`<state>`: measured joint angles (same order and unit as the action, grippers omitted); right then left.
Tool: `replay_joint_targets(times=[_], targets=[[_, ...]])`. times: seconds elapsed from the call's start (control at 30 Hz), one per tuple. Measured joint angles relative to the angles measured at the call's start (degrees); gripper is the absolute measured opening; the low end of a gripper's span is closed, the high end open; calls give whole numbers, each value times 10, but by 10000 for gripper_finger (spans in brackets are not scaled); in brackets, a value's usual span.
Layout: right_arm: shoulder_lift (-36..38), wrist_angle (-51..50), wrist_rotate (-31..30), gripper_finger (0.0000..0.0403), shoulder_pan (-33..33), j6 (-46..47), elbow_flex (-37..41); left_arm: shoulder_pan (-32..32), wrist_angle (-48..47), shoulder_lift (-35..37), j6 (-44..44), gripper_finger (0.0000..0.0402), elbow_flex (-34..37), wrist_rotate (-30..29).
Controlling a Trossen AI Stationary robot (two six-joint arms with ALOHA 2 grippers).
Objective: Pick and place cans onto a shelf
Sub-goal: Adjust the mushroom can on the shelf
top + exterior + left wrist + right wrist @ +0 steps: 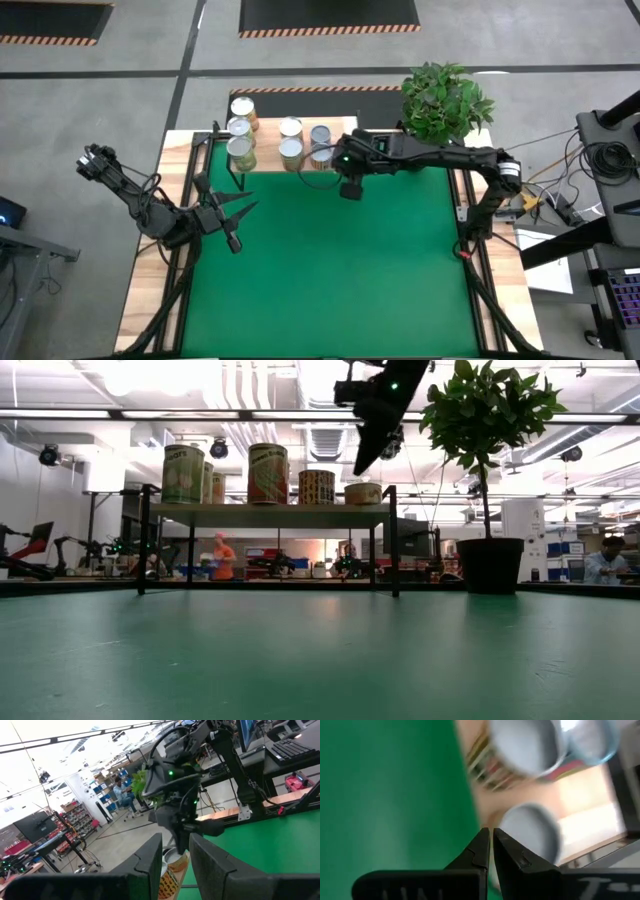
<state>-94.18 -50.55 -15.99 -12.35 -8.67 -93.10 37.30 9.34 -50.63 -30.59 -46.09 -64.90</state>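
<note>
Cans (290,140): grouped upright on the shelf (262,166). Right gripper (350,190): fingers pressed together, empty, just off the shelf's front edge. Left gripper (232,215): slightly spread, empty, high beside the shelf.

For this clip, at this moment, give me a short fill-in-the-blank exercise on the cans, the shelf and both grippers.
1. All the cans in view stand on the ____.
2. The right gripper, near the shelf's front edge, has its fingers ____.
3. The left gripper holds ____, over the green mat's left side.
4. The potted plant stands at the table's back ____ corner.

Missing words: shelf; shut; nothing; right
</note>
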Motion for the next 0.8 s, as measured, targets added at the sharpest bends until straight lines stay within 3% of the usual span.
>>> replay_joint_targets(times=[0.1, 0.23, 0.63, 0.8], targets=[[1, -39, 36, 13, 1, 18, 0, 0, 0, 0, 0, 81, 0, 0], [1, -62, 37, 13, 0, 31, 6, 0, 0, 0, 0, 81, 0, 0], [1, -62, -41, 13, -3, 17, 6, 0, 0, 0, 0, 81, 0, 0], [1, -61, -42, 13, -3, 19, 5, 0, 0, 0, 0, 81, 0, 0]])
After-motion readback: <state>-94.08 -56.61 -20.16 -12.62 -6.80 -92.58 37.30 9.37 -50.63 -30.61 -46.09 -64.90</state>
